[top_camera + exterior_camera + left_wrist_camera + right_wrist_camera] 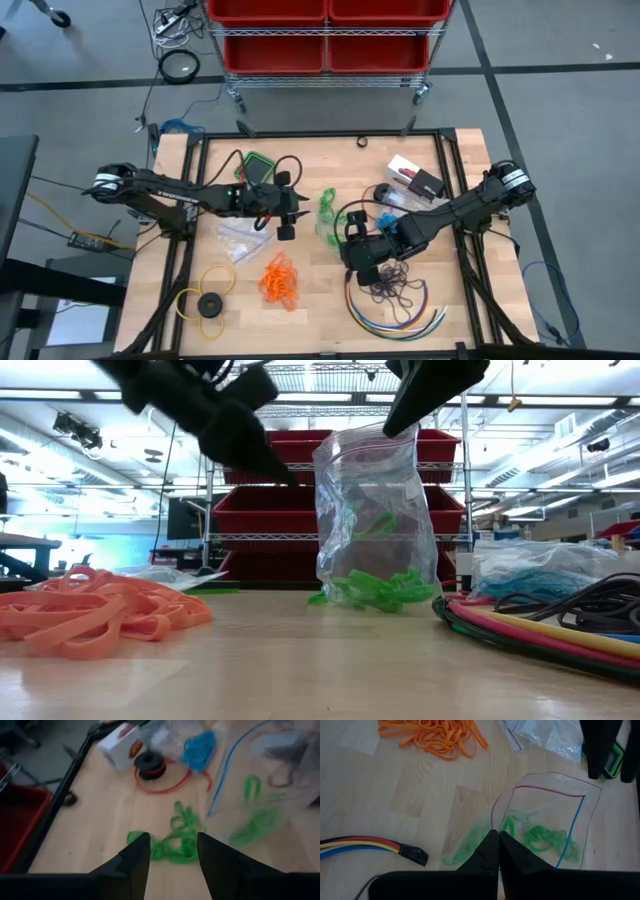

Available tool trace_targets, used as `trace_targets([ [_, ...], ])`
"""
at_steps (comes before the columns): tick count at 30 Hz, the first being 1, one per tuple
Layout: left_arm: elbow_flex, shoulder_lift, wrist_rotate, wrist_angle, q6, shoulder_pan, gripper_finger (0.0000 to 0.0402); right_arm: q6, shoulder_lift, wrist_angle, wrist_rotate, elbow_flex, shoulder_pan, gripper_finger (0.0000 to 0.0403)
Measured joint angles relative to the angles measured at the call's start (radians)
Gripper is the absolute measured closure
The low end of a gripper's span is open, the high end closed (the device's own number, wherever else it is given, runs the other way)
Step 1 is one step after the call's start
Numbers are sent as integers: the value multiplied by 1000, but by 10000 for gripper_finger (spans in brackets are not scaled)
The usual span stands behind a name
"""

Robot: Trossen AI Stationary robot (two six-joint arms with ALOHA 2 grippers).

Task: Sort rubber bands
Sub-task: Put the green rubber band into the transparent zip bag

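Observation:
A clear zip bag [375,500] stands on the table with green rubber bands [535,836] inside; more green bands [172,844] lie loose beside it. My right gripper [496,834] is shut on the bag's rim. My left gripper [172,837] is open and hovers above the loose green bands, left of the bag [328,215]. Orange bands [278,280] lie in a heap near the table's near edge. Dark purple bands [395,288] lie below the right arm. Blue bands [199,747] sit in another clear bag. My right gripper pinches the bag's open top edge [495,822] between its two fingers, coming from above. The bag hangs upright below the fingers with its mouth held open, and its bottom [375,595] rests on the table.
Multicoloured cables [395,312] curve along the near right. A yellow ring with a black disc [210,302] lies near left. Empty clear bags [240,235] sit under the left arm. A white box [415,178] and a red ring with a black spool [150,765] lie far right.

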Motion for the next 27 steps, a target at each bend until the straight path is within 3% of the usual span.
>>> trace_targets([
  [12,-330,55,37,554,-258,-3,234,0,0,1,0,0,0,403],
  [27,-309,382,59,776,-314,-35,234,0,0,4,0,0,0,403],
])
